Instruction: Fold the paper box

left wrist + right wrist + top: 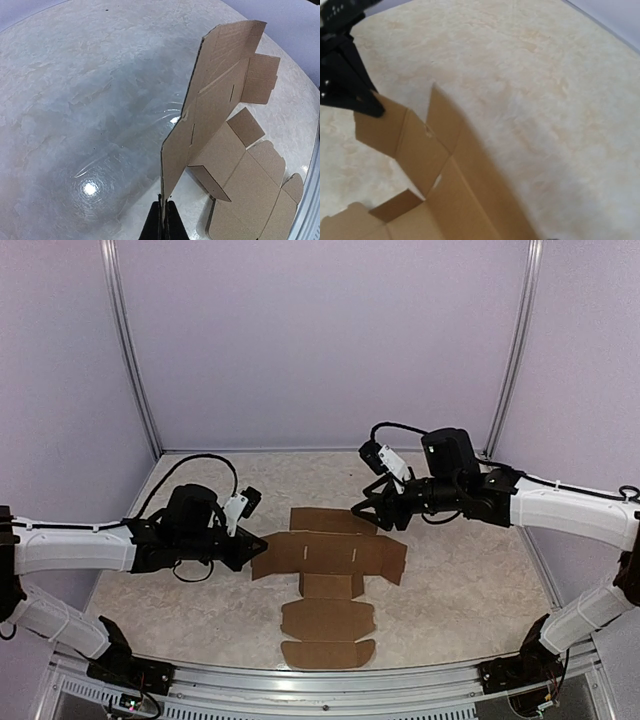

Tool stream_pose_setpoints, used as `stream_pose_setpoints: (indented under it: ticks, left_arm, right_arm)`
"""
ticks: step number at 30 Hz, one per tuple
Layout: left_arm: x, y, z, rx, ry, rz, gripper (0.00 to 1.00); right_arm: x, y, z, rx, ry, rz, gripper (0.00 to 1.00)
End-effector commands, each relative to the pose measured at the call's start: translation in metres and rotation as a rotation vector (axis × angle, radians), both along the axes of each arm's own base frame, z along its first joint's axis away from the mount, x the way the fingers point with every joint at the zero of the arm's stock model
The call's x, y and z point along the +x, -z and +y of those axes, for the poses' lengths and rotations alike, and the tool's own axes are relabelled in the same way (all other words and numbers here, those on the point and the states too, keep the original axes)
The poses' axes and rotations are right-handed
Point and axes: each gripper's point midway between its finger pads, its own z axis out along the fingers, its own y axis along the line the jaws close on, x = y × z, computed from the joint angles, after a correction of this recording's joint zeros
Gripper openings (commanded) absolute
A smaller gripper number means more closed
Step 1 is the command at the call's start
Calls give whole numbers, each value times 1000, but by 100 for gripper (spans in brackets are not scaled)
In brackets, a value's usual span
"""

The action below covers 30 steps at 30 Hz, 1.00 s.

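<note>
Paper box (pixel 330 558) is mid-table, its wide back panel held up off the table. Its 9 o'clock flap is pinched tight by left gripper (pixel 262 544). Right gripper (pixel 360 512) is parked at its 1 o'clock corner; fingers are about half open. Side-flap fold judged just started; a counter-hold on the right side is probably needed next.

A worktop (pixel 450 605) with a mottled beige, marble-like surface spreads across the scene, its near side curved. A ribbed metal rail (pixel 330 680) runs along that near edge. Pale lilac walls (pixel 320 340) close it in at the far side, left and right. At the far corners stand a slim left post (pixel 130 350) and a right post (pixel 518 340). In the left wrist view the worktop looks glossy, with a round bright glare spot (pixel 90 188)
</note>
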Motion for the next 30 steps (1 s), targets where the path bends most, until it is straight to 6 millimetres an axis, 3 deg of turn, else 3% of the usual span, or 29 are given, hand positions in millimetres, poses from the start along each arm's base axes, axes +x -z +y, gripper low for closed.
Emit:
stream_pose_setpoints:
  ticks: [1,6,16,25,30]
  left_arm:
    - [3,1,1,74,-10,-33,0]
    - [0,4,2,111,-8,-45,0]
    - [-3,6,-1,141,-4,-57,0]
    - [-3,7,1,159,-17,-64,0]
    - [-4,8,1,164,-15,-63,0]
  right_arm:
    - [5,4,-5,-129,-26,-32,58]
    - [10,9,-7,-205,-96,-6,61]
    - [8,43,2,-327,-242,148,60]
    - [14,71,9,-374,-262,225,49]
    - [16,77,12,-377,-270,243,37]
